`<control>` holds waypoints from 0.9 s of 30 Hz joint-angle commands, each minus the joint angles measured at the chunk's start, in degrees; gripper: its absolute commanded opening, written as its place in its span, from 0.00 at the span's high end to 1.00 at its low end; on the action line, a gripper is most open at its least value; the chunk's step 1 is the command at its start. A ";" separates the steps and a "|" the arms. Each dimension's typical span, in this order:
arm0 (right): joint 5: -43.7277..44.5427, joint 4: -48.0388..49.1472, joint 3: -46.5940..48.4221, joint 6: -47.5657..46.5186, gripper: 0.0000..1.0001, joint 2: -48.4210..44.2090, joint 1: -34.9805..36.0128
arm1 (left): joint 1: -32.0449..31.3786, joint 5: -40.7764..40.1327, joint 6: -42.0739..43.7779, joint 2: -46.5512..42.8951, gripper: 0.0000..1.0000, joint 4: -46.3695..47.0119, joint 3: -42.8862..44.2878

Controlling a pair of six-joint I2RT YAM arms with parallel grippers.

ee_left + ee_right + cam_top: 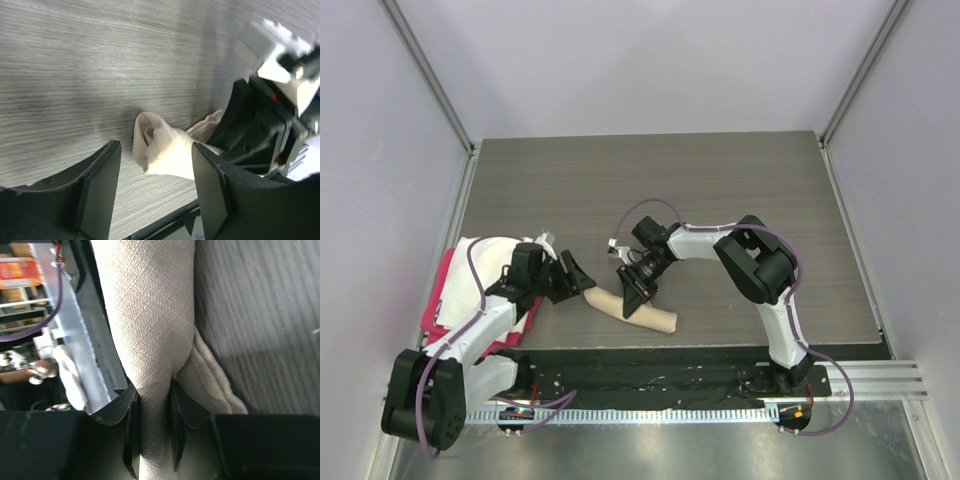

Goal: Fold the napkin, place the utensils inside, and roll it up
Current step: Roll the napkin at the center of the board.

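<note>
On the tabletop (720, 190), your right pincer (633, 295) clamps the rolled napkin (655, 317); your left pincer (577, 275) gapes beside its end. With only that one grip pinning it, the cloth may unroll on release.

The beige napkin (655, 316), rolled into a tube, lies pinched in the right gripper (634, 299), one end facing the left gripper (582, 280).

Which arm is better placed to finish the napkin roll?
Right. The right gripper is shut on the rolled napkin near its middle; the left gripper stands open at its end, holding nothing.
</note>
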 commanded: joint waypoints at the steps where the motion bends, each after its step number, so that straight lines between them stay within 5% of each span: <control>1: -1.28 -3.21 1.61 0.74 0.83 3.35 -1.36 | 0.14 4.66 -1.73 -0.36 0.40 9.04 -2.36; 7: -0.76 -3.12 2.40 0.56 0.84 5.37 -1.97 | 0.05 9.23 -6.65 5.26 0.56 21.34 -6.15; 11: 1.78 -3.04 3.19 1.44 0.83 4.59 -2.68 | -0.13 10.11 -6.48 8.43 0.79 22.24 -6.32; 16: 8.98 -4.00 4.51 2.58 0.61 -0.77 -3.38 | -0.13 7.83 -5.34 8.87 0.99 18.56 -4.75; 20: 18.11 -7.07 6.26 1.89 0.34 -6.57 -3.38 | -0.13 6.68 -4.63 10.01 1.00 14.34 -2.90; 27: 40.17 -8.07 5.31 -3.91 0.25 -18.43 0.56 | -0.04 7.30 -3.57 15.02 1.00 7.59 1.85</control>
